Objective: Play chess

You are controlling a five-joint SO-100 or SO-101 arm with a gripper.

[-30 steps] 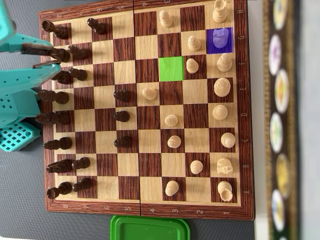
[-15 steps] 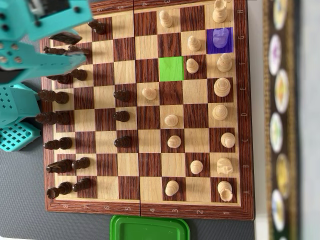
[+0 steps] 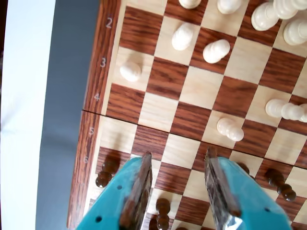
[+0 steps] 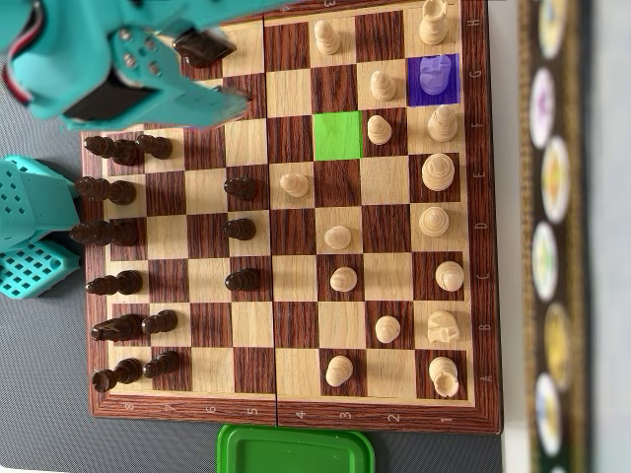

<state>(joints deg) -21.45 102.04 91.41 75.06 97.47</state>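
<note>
1. Hovering over the board point(image 4: 296, 409) near its dark-piece end, the teal hand point(image 3: 176, 191) shows in the wrist view with fingers point(image 3: 139, 191) spread and nothing held between them; a dark piece shows in the gap.
2. In the overhead view the arm point(image 4: 118, 69) enters from the upper left corner and covers part of the board's top rows; the hand's tips cannot be made out there.
3. Board edges: the wooden frame with rank numbers point(image 3: 96, 86) runs down the left of the wrist view, with grey tabletop point(image 3: 67, 115) just beside it and a white strip point(image 3: 24, 115) further out.
4. Dark pieces point(image 4: 108, 187) crowd the left two columns in the overhead view; three dark pawns point(image 4: 240, 230) stand further in, apart from the rest.
5. Light pieces point(image 4: 439, 172) fill the right side; one light pawn point(image 4: 294, 184) stands out near the board's centre, just beside a dark pawn.
6. Marked squares: a green square point(image 4: 338, 136) is bare, a purple square point(image 4: 434, 79) holds a piece, tinted purple.
7. Open room: the central columns are mostly bare.
8. A green lid point(image 4: 296, 448) lies against the board's lower edge; a patterned strip point(image 4: 552, 236) runs well apart on the right.
</note>
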